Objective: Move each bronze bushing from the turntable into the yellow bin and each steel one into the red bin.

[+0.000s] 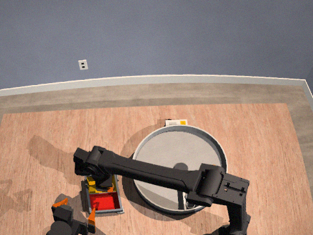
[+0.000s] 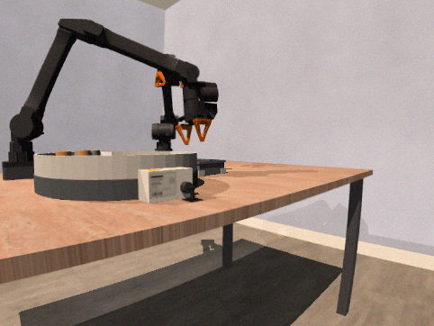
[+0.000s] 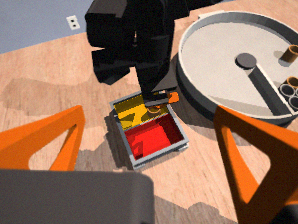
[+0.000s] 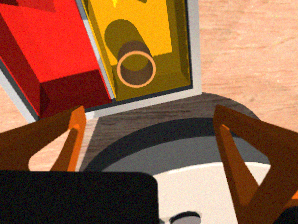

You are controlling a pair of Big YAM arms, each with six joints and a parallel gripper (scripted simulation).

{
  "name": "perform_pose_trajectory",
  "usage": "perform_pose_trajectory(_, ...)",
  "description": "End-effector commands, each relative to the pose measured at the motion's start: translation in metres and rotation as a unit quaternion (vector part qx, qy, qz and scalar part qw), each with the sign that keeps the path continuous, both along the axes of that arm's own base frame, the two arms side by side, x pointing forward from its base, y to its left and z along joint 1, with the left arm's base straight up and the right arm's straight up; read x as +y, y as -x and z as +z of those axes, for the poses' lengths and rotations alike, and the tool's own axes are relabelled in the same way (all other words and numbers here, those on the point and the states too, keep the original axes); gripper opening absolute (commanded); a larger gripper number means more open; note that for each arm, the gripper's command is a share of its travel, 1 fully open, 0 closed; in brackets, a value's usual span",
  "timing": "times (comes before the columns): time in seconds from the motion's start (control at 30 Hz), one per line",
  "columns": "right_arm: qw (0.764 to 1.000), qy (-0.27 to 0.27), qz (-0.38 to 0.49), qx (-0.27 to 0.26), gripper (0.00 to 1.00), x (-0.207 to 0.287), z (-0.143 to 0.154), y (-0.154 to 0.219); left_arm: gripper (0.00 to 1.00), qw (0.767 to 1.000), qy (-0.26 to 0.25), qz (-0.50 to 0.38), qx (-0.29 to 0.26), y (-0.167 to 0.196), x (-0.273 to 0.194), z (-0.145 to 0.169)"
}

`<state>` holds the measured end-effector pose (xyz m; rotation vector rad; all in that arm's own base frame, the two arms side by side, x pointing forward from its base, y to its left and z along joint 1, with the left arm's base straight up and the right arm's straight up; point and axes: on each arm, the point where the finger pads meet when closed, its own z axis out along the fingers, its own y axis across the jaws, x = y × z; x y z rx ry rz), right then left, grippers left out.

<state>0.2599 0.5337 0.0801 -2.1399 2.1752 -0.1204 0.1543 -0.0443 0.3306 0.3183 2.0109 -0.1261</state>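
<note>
At the near left, the left gripper (image 1: 80,204) (image 2: 171,81) (image 3: 149,112) hangs with its orange fingers wide open and nothing between them; just beyond and to its right, the red bin (image 1: 104,202) (image 3: 150,140) (image 4: 55,45) shows a bare floor; directly on its far side, sharing a grey frame, is the yellow bin (image 1: 91,188) (image 3: 127,110) (image 4: 155,30), with a bronze bushing (image 3: 154,113) (image 4: 134,47) inside, its round mouth facing up.

Above the yellow bin, the right gripper (image 1: 103,188) (image 2: 194,141) (image 3: 153,91) (image 4: 149,112) is open too, fingers well apart and empty; its arm reaches in from the right, across the turntable (image 1: 222,160) (image 2: 113,167) (image 3: 182,40) (image 4: 150,145).

On the turntable's near part, steel bushings (image 3: 287,90) stand close together beside a dark divider (image 1: 180,198) (image 3: 270,90); one bronze piece (image 3: 291,81) is just beyond them, and another bronze piece (image 3: 291,54) stands farther off, towards the right rim; the round hub (image 1: 180,166) (image 3: 246,61) is at the centre.

Past the far rim is a white box (image 1: 175,123) (image 2: 164,185); farthest, at the left, a wall outlet (image 1: 83,64) (image 3: 73,22).
</note>
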Motion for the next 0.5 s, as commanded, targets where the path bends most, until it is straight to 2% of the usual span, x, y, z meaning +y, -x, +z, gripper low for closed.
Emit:
perform_pose_trajectory(0.0,0.998,-0.041,-0.042,-0.014,1.0,-0.007,0.021,-0.009,1.0,0.999,0.026,0.007,-0.024,0.007,0.006,0.03)
perform_pose_trajectory(0.03,0.997,-0.05,-0.056,-0.016,1.0,-0.017,0.023,-0.007,1.0,0.999,0.026,0.007,-0.024,0.007,0.006,0.03)
perform_pose_trajectory(0.1,0.993,-0.071,-0.087,-0.021,1.0,-0.042,0.027,-0.004,1.0,1.0,0.005,-0.006,0.005,-0.006,-0.006,0.0)
perform_pose_trajectory(0.27,0.978,-0.126,-0.164,-0.034,1.0,-0.112,0.042,0.006,1.0,0.995,0.023,-0.091,-0.033,-0.03,-0.057,0.008)
perform_pose_trajectory(0.47,0.946,-0.193,-0.254,-0.052,1.0,-0.204,0.06,0.021,1.0,0.965,0.064,-0.243,-0.075,-0.033,-0.15,0.006)
